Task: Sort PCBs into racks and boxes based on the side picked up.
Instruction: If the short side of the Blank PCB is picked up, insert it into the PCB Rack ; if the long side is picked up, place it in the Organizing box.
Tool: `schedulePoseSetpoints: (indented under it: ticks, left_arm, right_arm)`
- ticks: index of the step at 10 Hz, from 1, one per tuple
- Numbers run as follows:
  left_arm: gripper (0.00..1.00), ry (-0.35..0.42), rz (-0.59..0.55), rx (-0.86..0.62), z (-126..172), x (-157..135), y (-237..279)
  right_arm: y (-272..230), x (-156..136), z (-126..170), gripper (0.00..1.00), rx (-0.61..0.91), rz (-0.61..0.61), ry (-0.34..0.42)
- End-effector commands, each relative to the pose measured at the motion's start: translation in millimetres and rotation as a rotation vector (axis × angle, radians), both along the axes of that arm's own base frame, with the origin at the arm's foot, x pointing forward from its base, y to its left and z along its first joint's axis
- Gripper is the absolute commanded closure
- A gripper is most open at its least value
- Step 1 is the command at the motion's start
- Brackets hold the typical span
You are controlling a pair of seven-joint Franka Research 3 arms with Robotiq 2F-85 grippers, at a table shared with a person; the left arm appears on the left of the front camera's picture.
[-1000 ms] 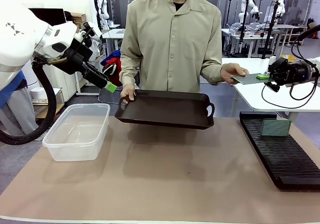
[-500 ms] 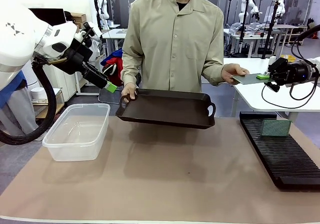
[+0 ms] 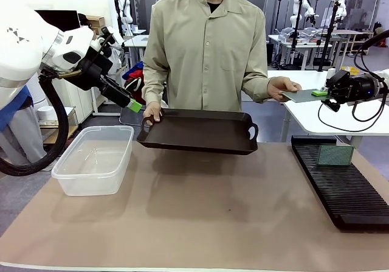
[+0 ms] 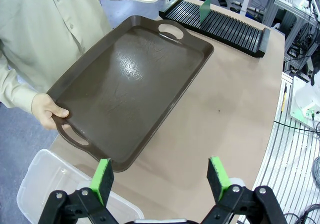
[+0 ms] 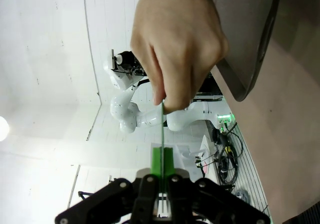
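Note:
A thin PCB point(image 3: 302, 95) lies flat in the air at the right. The person's hand point(image 3: 281, 88) holds its far end, and my right gripper point(image 3: 319, 93) is shut on its near end. The right wrist view shows this PCB point(image 5: 163, 126) edge-on between the shut right gripper point(image 5: 163, 159) and the hand point(image 5: 180, 43). A second green PCB point(image 3: 335, 155) stands upright in the long black rack point(image 3: 340, 187), also seen in the left wrist view as PCB point(image 4: 205, 9) and rack point(image 4: 225, 26). The clear box point(image 3: 94, 159) sits at the left. My left gripper point(image 3: 135, 106) hangs open above it, nothing between its pads point(image 4: 161, 176).
The person stands at the far side and holds a dark brown handled tray point(image 3: 197, 132) over the table's middle with the other hand point(image 3: 152, 111). Seen from the left wrist, the tray point(image 4: 130, 83) is tilted and bare. A white table point(image 3: 340, 111) stands behind the rack.
The person has shifted slightly left and the tray has risen a little and moved left. Both grippers and the held PCB have stayed in place.

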State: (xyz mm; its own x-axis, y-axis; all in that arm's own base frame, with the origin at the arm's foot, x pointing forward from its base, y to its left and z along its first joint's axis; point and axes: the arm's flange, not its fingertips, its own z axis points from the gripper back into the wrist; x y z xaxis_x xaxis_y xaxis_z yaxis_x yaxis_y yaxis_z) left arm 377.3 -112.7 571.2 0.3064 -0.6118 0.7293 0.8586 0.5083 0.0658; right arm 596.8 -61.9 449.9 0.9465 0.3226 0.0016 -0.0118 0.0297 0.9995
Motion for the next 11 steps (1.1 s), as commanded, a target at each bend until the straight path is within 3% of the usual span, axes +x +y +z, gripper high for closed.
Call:
schedulePoseSetpoints:
  ticks: [1,11]
  left_arm:
    - [0.0,0.003,-0.006,0.003,-1.6,-0.1,0.7]
    - [0.0,0.003,-0.006,0.003,-1.6,-0.1,0.7]
  right_arm:
    - [0.2,0.1,0.2,1.0,-0.001,0.0,0.002]
    - [0.2,0.1,0.2,1.0,-0.001,0.0,0.002]
